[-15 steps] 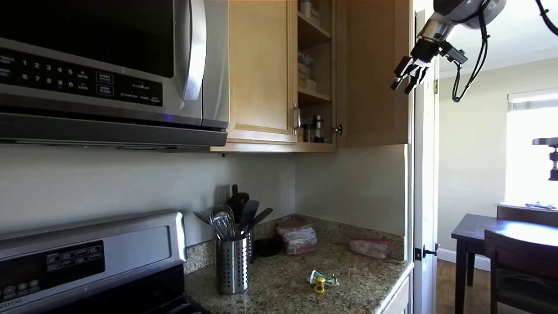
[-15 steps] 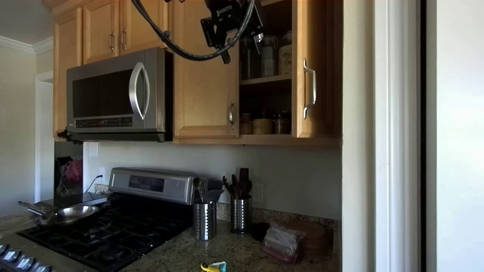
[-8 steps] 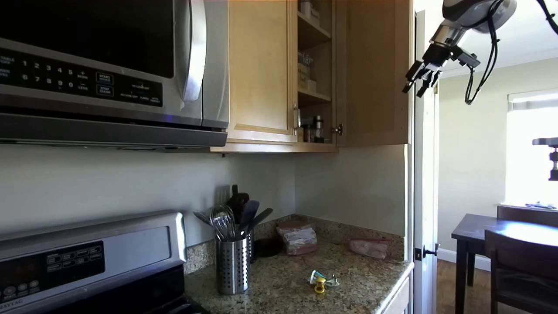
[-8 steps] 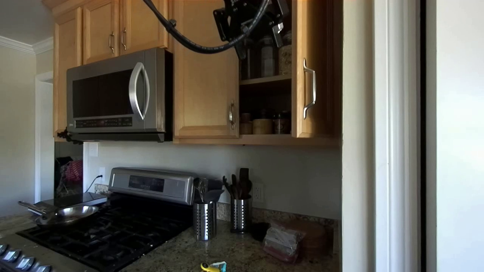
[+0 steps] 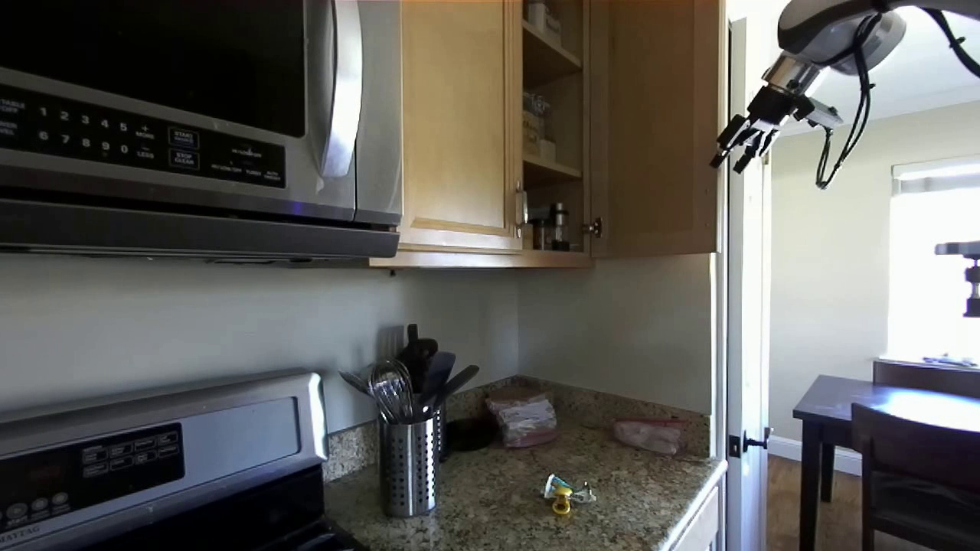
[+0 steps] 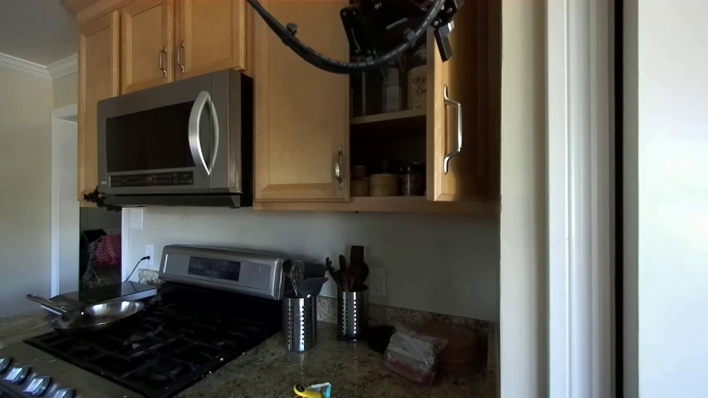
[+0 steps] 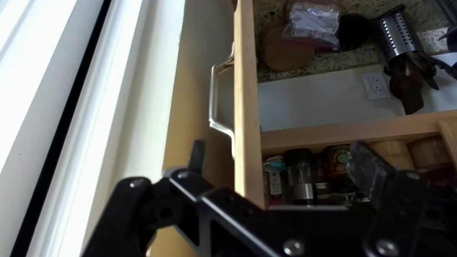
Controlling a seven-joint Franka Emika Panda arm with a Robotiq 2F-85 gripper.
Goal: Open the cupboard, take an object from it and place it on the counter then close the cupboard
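The light wooden cupboard [image 5: 459, 122] has its right-hand door [image 5: 658, 145] swung wide, with jars on the shelves inside. My gripper [image 5: 727, 164] hangs in the air by that door's free edge, jaws apart and holding nothing. In the wrist view, the door edge [image 7: 247, 107] appears between the spread fingertips of the gripper [image 7: 278, 151]; how far off it is I cannot tell. The silver handle [image 7: 214, 96] lies beyond the fingers. On the granite counter [image 5: 490, 505] lies the small yellow-gold object [image 5: 562, 500], touching a bluish-white piece.
A microwave [image 6: 160, 132] hangs beside the cupboard above the stove [image 6: 149, 342]. Utensil holders [image 5: 408, 467] and a plastic packet [image 5: 527, 419] stand at the counter's back. White door trim [image 6: 575, 221] runs close to the open cupboard door. A pan [image 6: 97, 315] sits on the stove.
My gripper has moved up to the open door's free edge, rightward in both exterior views. Its jaws stay apart. The door and the object have not moved.
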